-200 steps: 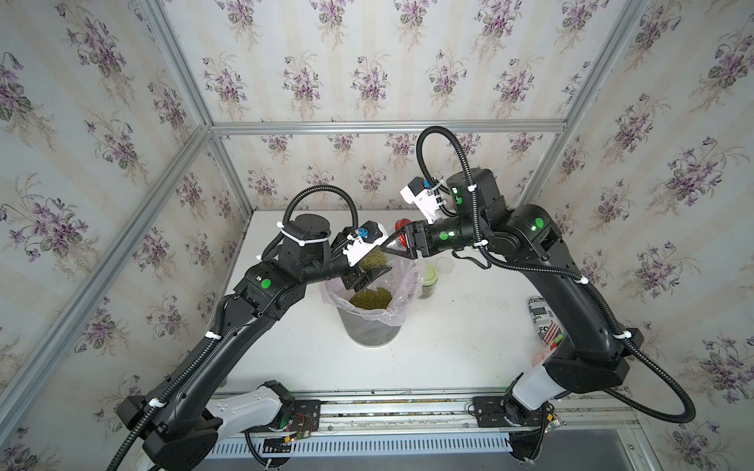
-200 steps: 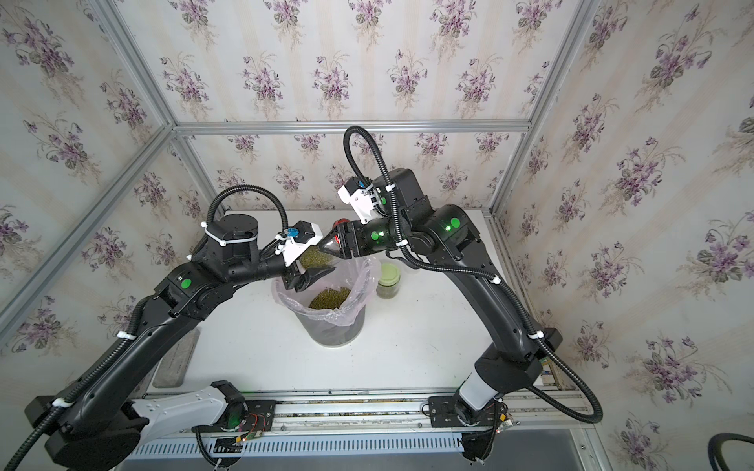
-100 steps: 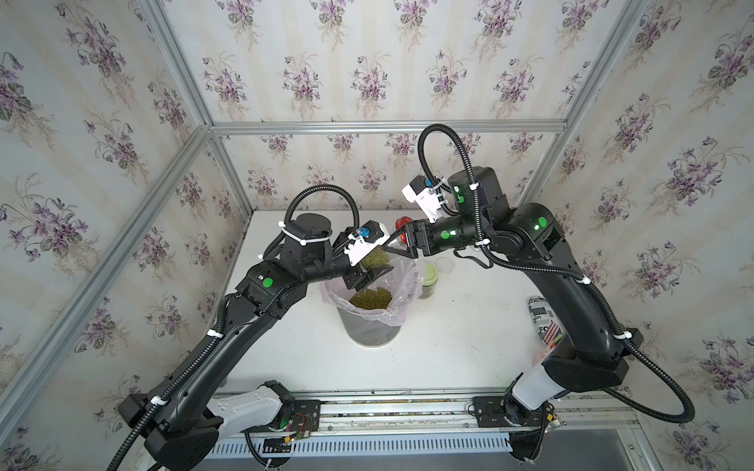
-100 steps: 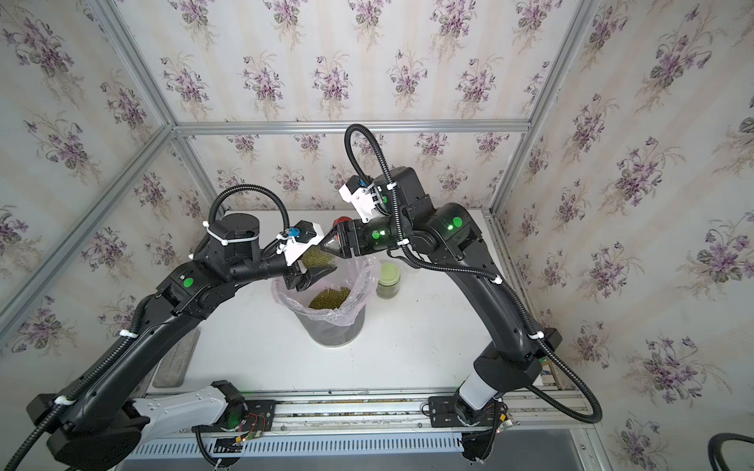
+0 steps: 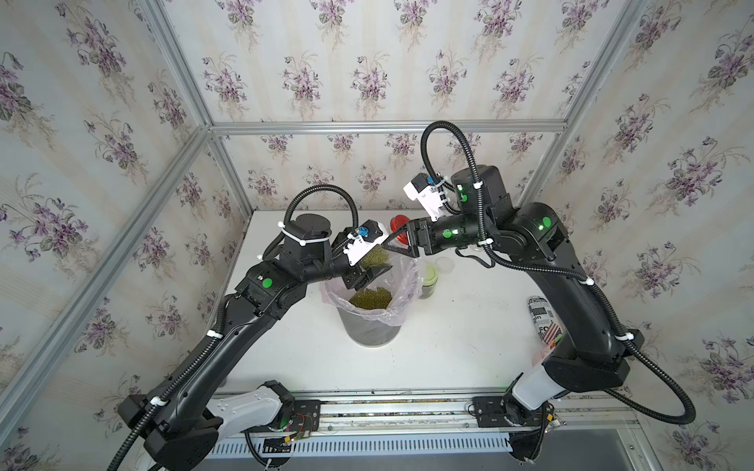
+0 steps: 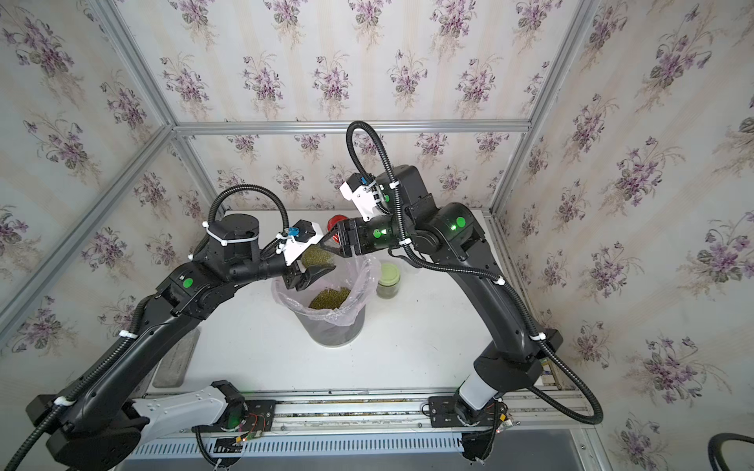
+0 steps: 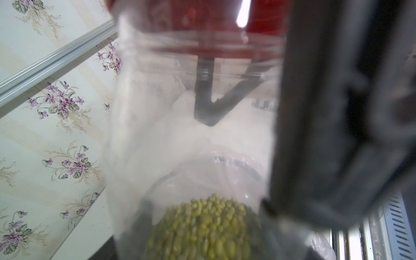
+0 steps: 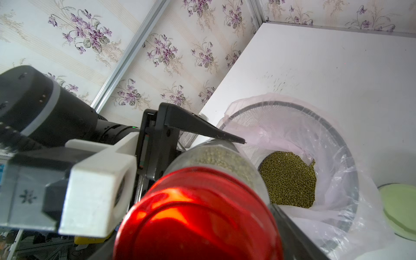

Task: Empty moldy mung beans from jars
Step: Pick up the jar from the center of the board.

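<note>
L fingers (image 8: 202, 130) clamped on red-lid jar (image 7: 157, 135), tilted above lined bin (image 5: 369, 330), prob. so beans (image 8: 220, 157) land inside. R fingers (image 5: 402, 253) straddle lid (image 8: 198, 220), prob. to unscrew; gripping or not, can't tell.

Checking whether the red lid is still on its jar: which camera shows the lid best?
The right wrist view: the red lid fills the foreground, sharp, seated on the jar. The left wrist view shows the lid only as a blurred red band through the jar; in both top views the lid is small and partly hidden.
</note>
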